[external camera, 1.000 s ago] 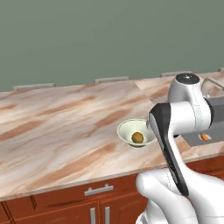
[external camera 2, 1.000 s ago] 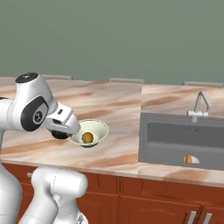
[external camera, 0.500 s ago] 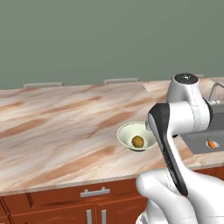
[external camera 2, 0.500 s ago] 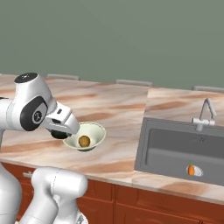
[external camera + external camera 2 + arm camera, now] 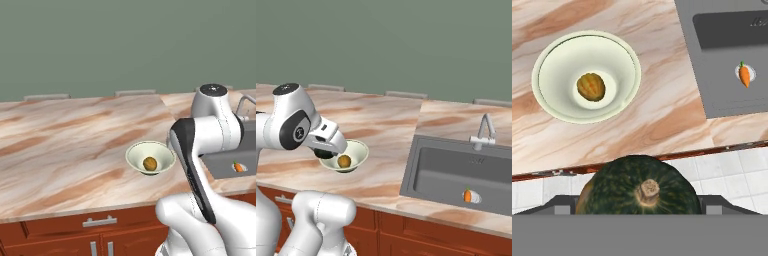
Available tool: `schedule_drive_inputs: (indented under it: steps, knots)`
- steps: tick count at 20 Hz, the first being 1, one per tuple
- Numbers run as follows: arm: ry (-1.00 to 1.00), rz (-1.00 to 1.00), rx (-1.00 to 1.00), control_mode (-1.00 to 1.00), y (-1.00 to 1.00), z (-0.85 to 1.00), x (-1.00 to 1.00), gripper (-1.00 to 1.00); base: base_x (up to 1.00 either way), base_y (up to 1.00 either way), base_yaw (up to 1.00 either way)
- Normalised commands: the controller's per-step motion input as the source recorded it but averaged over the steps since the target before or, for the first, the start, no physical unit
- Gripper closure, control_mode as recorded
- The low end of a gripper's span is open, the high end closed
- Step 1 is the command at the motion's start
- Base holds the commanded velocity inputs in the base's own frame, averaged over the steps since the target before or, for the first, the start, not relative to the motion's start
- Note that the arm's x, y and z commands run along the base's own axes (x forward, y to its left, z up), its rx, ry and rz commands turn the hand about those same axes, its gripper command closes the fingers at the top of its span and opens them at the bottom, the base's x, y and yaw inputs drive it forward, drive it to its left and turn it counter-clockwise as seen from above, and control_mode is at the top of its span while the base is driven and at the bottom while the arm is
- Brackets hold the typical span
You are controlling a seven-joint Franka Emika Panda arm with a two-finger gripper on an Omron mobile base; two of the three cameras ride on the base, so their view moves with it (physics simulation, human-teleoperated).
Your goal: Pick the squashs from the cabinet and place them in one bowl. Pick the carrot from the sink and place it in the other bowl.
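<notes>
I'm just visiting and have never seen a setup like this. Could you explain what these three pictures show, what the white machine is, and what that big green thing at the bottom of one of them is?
The white machine is a robot arm on a driving base, in a simulated kitchen. Two pictures come from cameras on the base, behind the arm to its left and right. The third comes from a camera on the hand, looking down along the gripper.

On the marble counter stands a pale green-cream bowl with a small orange-brown squash already inside. To the right is a dark grey sink with a silver tap, and a small carrot lies in the basin.

The big dark green thing with a stem nub is a second squash. It sits close below the hand camera, between the fingers, so the gripper seems to be carrying it, near the bowl.
</notes>
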Motion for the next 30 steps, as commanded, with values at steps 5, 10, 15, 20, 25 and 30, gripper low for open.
schedule_drive_inputs:
  steps: [5, 10, 15, 20, 25, 30]
  knots:
    - [0.00, 0.00, 0.00, 1.00, 0.00, 0.00, 0.00, 1.00, 0.13, 0.00, 0.00]
    - [0.00, 0.00, 0.00, 1.00, 0.00, 0.00, 0.00, 1.00, 0.00, 0.00, 0.00]
    - [0.00, 0.00, 0.00, 1.00, 0.00, 0.00, 0.00, 1.00, 0.00, 0.00, 0.00]
    - [0.00, 0.00, 0.00, 1.00, 0.00, 0.00, 0.00, 1.00, 0.00, 0.00, 0.00]
    - [0.00, 0.00, 0.00, -1.00, 0.00, 0.01, 0.01, 1.00, 0.01, 0.00, 0.00]
    - [0.00, 0.09, 0.07, -1.00, 0.03, 0.08, 0.31, 1.00, 0.00, 0.00, 0.00]
